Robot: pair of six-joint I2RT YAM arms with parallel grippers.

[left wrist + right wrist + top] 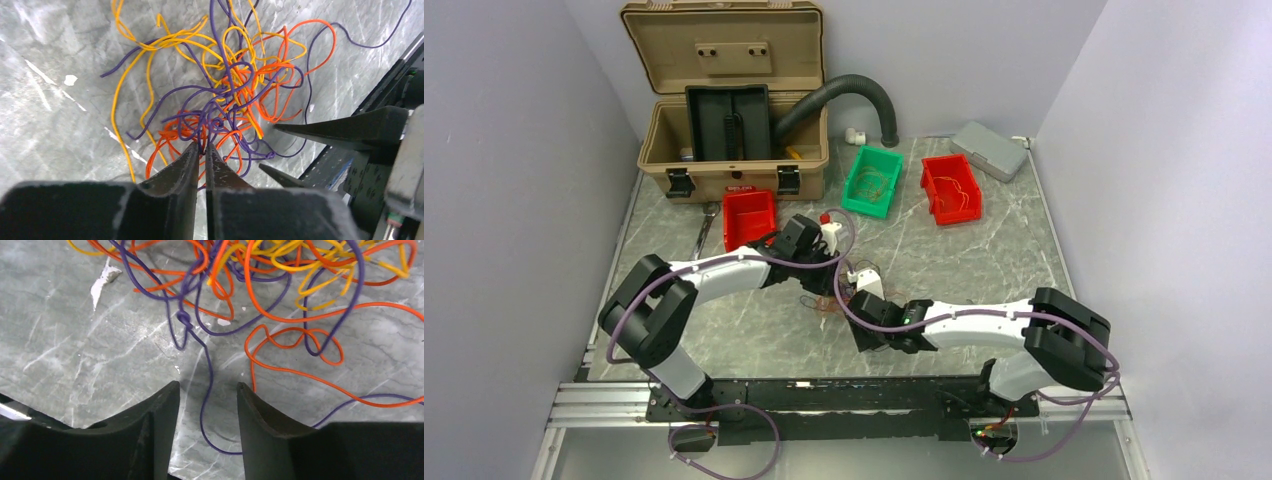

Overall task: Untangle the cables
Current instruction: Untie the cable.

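The cables [235, 107] are a tangle of thin orange, yellow and purple wires lying on the grey marble table [55, 115]. In the top view the cables [827, 302] lie between the two arms. My left gripper [204, 146] is shut on purple and orange strands at the near edge of the tangle. My right gripper [206, 385] is open just above the table. A loose purple strand [206, 375] runs between its jaws without touching them, below a small purple knot [184, 317]. The right gripper's fingers [350, 127] show beside the tangle in the left wrist view.
At the back stand an open tan toolbox [724, 110] with a black corrugated hose [844, 95], a red bin [749, 196], a green bin [852, 178] and another red bin [927, 185], both with wires inside, and a grey box [989, 150].
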